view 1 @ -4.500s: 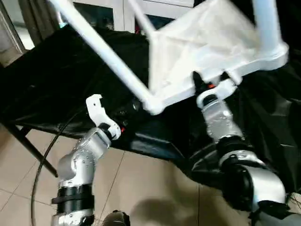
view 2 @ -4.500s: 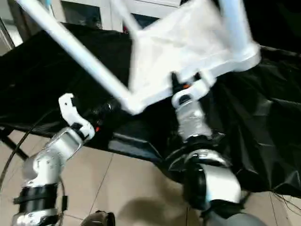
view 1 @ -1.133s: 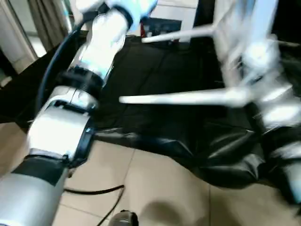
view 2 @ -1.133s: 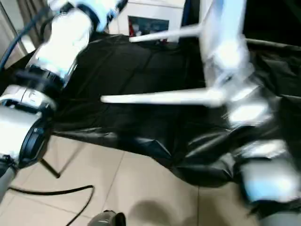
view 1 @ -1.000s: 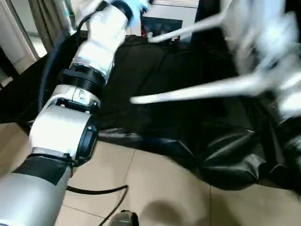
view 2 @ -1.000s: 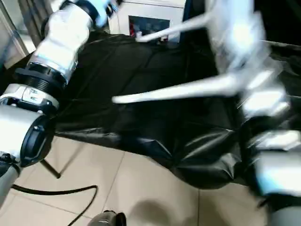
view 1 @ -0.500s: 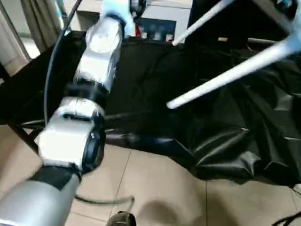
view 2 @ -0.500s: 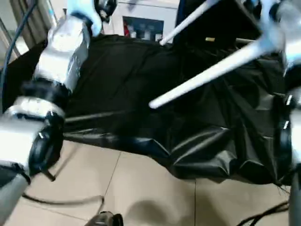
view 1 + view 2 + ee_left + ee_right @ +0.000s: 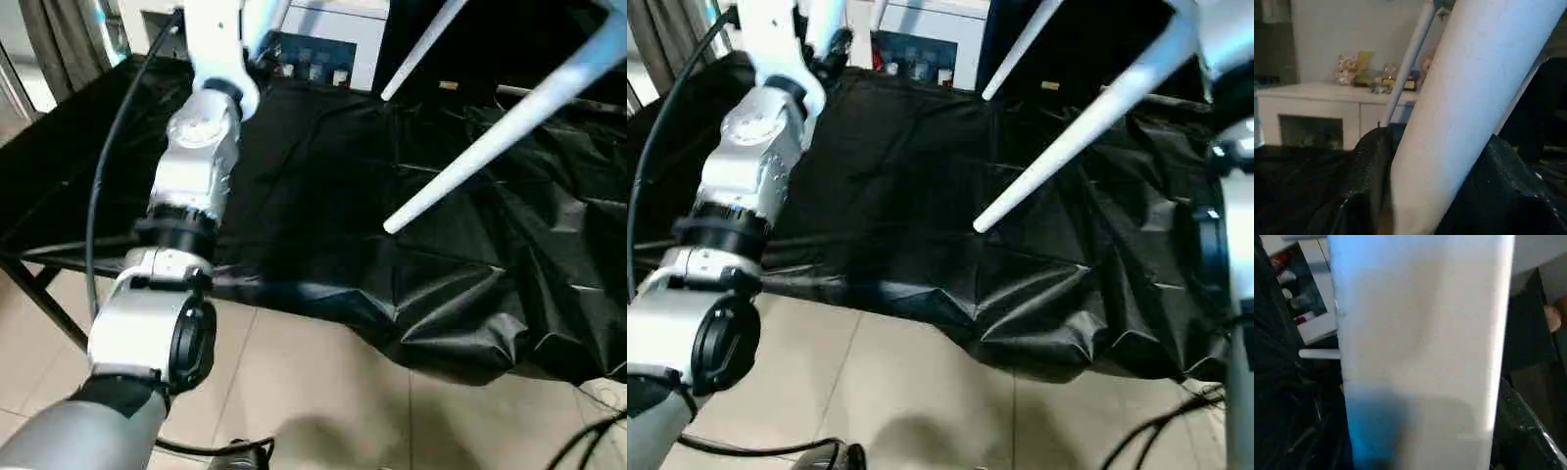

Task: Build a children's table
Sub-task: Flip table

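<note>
The children's table is lifted above the black-draped work table, and two of its white tapered legs show. One leg (image 9: 490, 137) slants down to the left over the cloth, and another leg (image 9: 421, 49) runs up behind it. My left arm (image 9: 191, 186) reaches up toward the top of the picture. In the left wrist view my left gripper (image 9: 1437, 142) has a thick white leg (image 9: 1474, 88) between its black fingers (image 9: 1366, 181), which lie against it. My right arm (image 9: 1229, 225) rises at the right edge. My right gripper (image 9: 1420, 445) has a broad white part of the table (image 9: 1420, 333) in it.
The black cloth (image 9: 294, 176) hangs in folds over the work table's front edge. Beige floor tiles (image 9: 323, 392) lie below. A black cable (image 9: 108, 147) loops along my left arm. A white cabinet (image 9: 323, 49) stands behind the work table, whose metal frame leg (image 9: 39, 294) shows at the left.
The white legs have swung to the right, their tips now pointing down. My left arm has risen further, and the leg now sits between its fingers. The camera has also shifted.
</note>
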`<state>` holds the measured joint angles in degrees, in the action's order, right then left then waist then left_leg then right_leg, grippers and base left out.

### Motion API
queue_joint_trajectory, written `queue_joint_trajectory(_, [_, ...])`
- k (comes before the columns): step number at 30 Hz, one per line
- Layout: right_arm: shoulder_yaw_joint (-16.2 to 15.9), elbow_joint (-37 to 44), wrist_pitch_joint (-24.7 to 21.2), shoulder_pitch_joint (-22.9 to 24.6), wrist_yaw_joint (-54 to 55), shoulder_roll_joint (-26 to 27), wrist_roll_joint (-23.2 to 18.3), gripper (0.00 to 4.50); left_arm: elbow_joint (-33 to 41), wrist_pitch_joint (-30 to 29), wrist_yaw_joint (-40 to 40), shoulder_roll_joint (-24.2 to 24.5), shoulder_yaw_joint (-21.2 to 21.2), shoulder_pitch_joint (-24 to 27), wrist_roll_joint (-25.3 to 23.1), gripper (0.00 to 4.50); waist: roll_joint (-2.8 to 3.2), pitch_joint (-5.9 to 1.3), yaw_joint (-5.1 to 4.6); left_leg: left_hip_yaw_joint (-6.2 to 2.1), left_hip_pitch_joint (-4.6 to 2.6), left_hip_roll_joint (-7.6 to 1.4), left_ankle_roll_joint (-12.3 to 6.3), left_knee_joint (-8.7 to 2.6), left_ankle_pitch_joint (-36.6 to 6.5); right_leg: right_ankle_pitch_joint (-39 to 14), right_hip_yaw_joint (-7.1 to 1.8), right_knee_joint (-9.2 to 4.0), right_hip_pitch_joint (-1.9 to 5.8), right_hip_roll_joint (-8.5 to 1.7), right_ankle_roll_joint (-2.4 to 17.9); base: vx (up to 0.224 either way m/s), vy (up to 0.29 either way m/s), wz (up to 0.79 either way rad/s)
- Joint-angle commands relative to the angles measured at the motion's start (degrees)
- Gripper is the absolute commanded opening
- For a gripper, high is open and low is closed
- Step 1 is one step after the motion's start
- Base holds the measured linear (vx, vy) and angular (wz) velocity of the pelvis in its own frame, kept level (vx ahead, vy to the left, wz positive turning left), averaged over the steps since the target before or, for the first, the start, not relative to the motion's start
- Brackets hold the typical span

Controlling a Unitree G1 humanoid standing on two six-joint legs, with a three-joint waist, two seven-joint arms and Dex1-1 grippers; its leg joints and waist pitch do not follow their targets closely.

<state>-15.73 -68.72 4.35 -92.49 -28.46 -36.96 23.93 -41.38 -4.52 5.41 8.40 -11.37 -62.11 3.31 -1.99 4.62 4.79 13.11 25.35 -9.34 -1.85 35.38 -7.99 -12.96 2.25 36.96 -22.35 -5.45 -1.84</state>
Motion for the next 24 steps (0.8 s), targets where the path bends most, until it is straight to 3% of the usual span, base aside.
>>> queue_joint_trajectory(1, [-0.6, -3.1, -0.1, 0.9, -4.2, 1.4, 0.0, 2.12, 1.7, -1.3, -1.9, -0.6, -1.5, -0.4, 2.4, 2.36, -0.11, -4.47, -1.17, -3.16, -4.04, -4.20, 5.87, -4.30, -28.1, -12.7, -1.96, -4.81, -0.75, -3.02, 11.8, 0.000, 0.000, 0.00])
queue_joint_trajectory(5, [-1.9, -4.5, 0.7, 0.2, -3.8, 3.7, 1.2, 2.12, 3.3, -2.0, -1.8, -0.4, -1.5, 1.7, 2.4, 2.25, -0.21, -4.69, -1.31, -3.10, -3.86, -4.19, 5.85, -4.35, -25.9, -8.4, -1.92, -4.32, -0.45, -2.84, 12.3, 0.000, 0.000, 0.00])
queue_joint_trajectory(8, [-2.2, -4.8, 1.0, -0.1, -4.2, 4.5, 1.5, 2.12, 3.9, -2.5, -1.3, -0.2, -1.2, 2.8, 2.2, 2.11, -0.18, -5.07, -1.14, -2.80, -3.58, -4.15, 4.19, -4.06, -20.7, -2.3, -1.90, -3.75, -0.04, -2.75, 13.2, 0.000, 0.000, 0.00])
queue_joint_trajectory(9, [-2.4, -5.1, 1.2, -0.2, -4.3, 4.9, 1.7, 2.12, 4.4, -2.9, -1.0, -0.1, -1.1, 3.4, 2.2, 2.08, -0.71, -5.36, -1.13, -2.64, -3.33, -4.17, 2.56, -3.71, -16.4, 2.0, -1.81, -3.25, 0.35, -2.72, 14.0, 0.000, 0.000, 0.00])
queue_joint_trajectory(10, [-2.7, -5.2, 1.4, -0.2, -4.6, 5.4, 1.9, 2.12, 4.9, -3.5, -0.7, 0.1, -0.9, 4.2, 2.1, 2.08, -0.46, -5.12, -0.91, -2.52, -3.14, -4.10, 1.33, -3.60, -14.5, 2.8, -1.79, -3.25, 0.32, -2.75, 14.4, 0.000, 0.000, 0.00])
queue_joint_trajectory(11, [-2.7, -5.2, 1.4, -0.2, -4.6, 5.4, 1.9, 2.12, 4.9, -3.5, -0.7, 0.1, -0.9, 4.2, 2.1, 2.03, -0.39, -5.02, -0.95, -2.55, -3.10, -4.16, 1.22, -3.65, -15.1, 1.4, -1.78, -3.33, 0.34, -2.79, 14.4, 0.000, 0.000, 0.00])
queue_joint_trajectory(15, [-3.2, -5.8, 2.0, 0.0, -5.3, 6.5, 2.5, 2.12, 6.6, -4.9, -0.6, 0.3, -0.5, 5.8, 2.0, 1.96, -0.31, -4.94, -0.90, -2.67, -3.87, -4.40, 3.91, -3.96, -20.1, -3.3, -1.80, -3.63, -0.23, -2.61, 13.7, 0.000, 0.000, 0.00])
queue_joint_trajectory(16, [-3.5, -6.0, 2.4, 0.4, -5.8, 7.3, 2.9, 2.12, 7.6, -5.6, -0.7, 0.6, -0.3, 6.9, 1.7, 1.94, -0.83, -4.79, -1.19, -2.69, -3.78, -4.47, 4.90, -4.17, -21.9, -5.1, -1.78, -3.79, -0.36, -2.54, 13.1, 0.000, 0.000, 0.00])
queue_joint_trajectory(18, [-3.8, -6.1, 2.8, 1.1, -6.5, 8.3, 3.2, 2.12, 8.7, -6.2, -0.8, 1.0, 0.0, 8.1, 1.5, 1.90, -0.48, -4.65, -1.34, -2.98, -3.91, -4.42, 6.82, -4.41, -25.6, -8.8, -1.82, -4.05, -0.66, -2.72, 11.8, 0.000, 0.000, 0.00])
queue_joint_trajectory(23, [-3.8, -5.7, 3.0, 1.6, -8.6, 9.8, 2.8, 2.12, 9.4, -6.7, -0.1, 1.9, 0.4, 9.1, 0.9, 1.84, -0.68, -4.64, -1.88, -3.19, -4.47, -4.37, 9.96, -4.69, -30.4, -10.2, -1.85, -4.21, -1.57, -2.50, 9.8, 0.000, 0.000, 0.00])
queue_joint_trajectory(24, [-3.5, -5.6, 3.0, 1.7, -9.4, 10.0, 2.4, 2.39, 9.6, -6.9, 0.2, 2.0, 0.5, 9.4, 0.9, 1.83, -0.68, -4.67, -1.90, -3.26, -4.44, -4.34, 10.27, -4.72, -30.8, -10.2, -1.85, -4.23, -1.55, -2.55, 9.6, 0.000, 0.000, 0.00])
